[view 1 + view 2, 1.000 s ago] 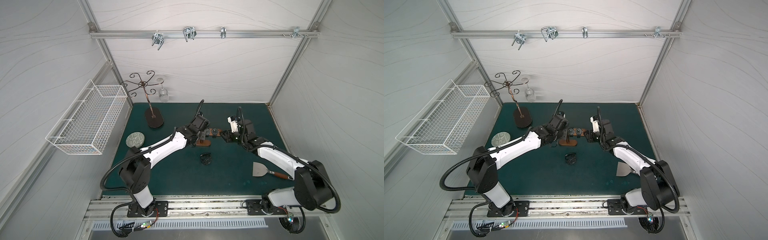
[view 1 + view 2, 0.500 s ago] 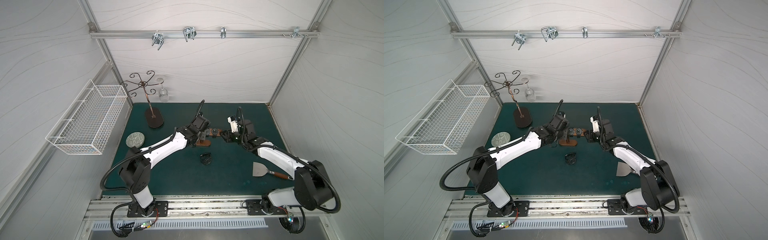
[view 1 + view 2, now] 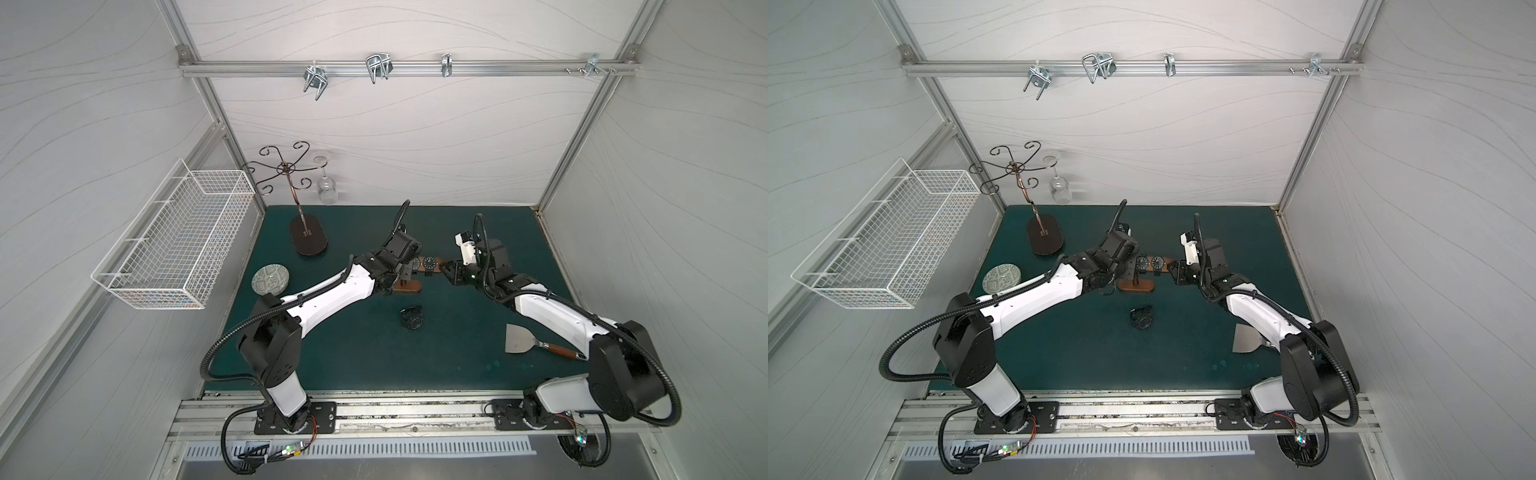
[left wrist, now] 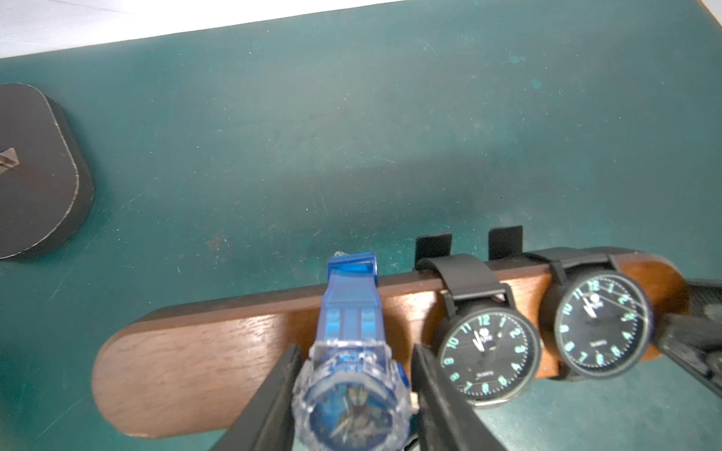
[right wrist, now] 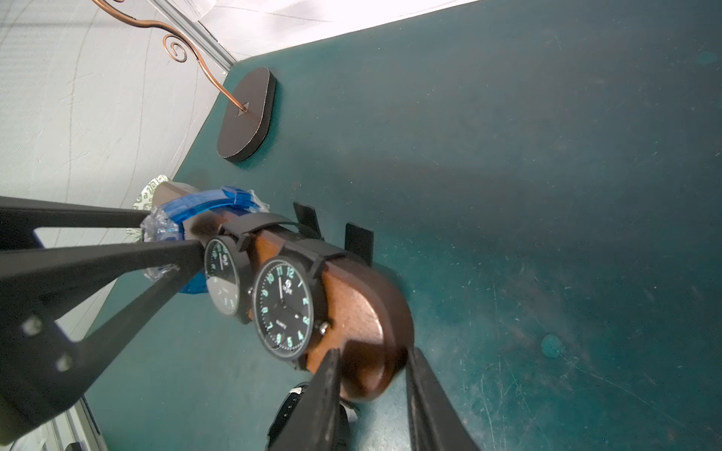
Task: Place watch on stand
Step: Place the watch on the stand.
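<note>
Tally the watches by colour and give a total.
black watches: 3, two on the stand, one on the mat
blue watch: 1, on the stand
total: 4

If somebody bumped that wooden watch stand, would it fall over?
Probably tippy: the wooden stand has a long crossbar over a small base. Both black watches sit toward one end, likely unbalancing it. The right gripper clamps that end, seemingly steadying it.
</note>
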Robot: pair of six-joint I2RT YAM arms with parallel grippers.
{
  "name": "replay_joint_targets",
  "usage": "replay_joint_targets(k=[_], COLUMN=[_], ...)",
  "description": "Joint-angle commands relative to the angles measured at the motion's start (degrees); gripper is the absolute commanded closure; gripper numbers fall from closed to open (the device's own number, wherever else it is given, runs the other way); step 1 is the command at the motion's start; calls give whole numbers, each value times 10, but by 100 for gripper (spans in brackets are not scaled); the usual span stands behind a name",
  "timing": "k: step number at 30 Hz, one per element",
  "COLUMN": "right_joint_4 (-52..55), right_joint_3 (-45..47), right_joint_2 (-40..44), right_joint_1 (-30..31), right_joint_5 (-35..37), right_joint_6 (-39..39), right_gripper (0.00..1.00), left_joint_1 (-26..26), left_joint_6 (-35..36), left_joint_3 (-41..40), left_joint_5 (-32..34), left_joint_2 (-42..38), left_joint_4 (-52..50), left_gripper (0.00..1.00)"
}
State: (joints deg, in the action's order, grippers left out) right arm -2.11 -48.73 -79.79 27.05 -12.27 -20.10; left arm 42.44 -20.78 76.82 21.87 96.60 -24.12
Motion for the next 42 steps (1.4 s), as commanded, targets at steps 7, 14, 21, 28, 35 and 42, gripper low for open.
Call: replay_joint_targets(k=[7,14,21,28,35,42], right_joint_4=[3,3,3,3,4,6], right_joint_3=[-9,-8,-10,-9,-9,-10], right_joint_2=[-2,-1,-4,-4,-4,-3], right_joint_1=[6,6,7,7,8,7], right_joint_5=[-3,-3,-3,-3,-2,1], right_joint_6=[7,7,7,8,9,9], right_gripper=[70,70,69,69,69,69], left_joint_1=[3,3,3,3,3,3], left_joint_6=[-4,2,2,6,9,19], left_joint_3=[15,16,14,15,15,16], left_joint_5=[22,22,23,25,31,32], left_joint_2=[7,9,11,8,7,-2], left_joint_4=[-2,4,5,10,12,18], left_gripper=[52,51,50,48,44,43])
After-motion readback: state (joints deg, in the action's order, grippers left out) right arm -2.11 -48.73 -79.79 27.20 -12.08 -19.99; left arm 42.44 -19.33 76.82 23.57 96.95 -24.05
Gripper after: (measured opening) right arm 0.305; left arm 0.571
